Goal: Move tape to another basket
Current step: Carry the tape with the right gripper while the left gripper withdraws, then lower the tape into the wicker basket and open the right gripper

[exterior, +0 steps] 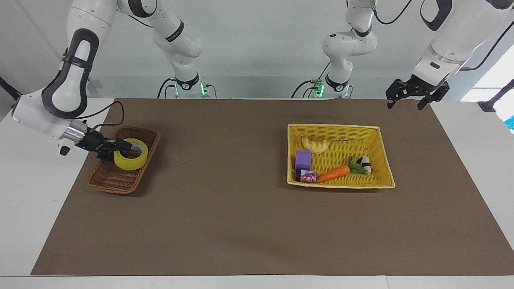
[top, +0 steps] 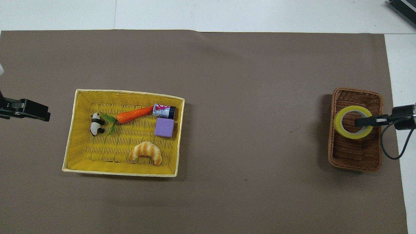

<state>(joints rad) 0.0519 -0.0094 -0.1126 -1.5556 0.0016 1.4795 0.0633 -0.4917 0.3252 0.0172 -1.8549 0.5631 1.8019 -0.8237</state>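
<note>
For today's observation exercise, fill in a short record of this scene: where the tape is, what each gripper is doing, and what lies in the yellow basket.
tape: yellow roll, lowered into the brown wicker basket at the right arm's end of the table
right gripper: shut on the tape's wall, over the brown basket
left gripper: open, holding nothing, raised over the table edge near the yellow basket; this arm waits
yellow basket contents: croissant, purple block, can, carrot, panda figure
</note>
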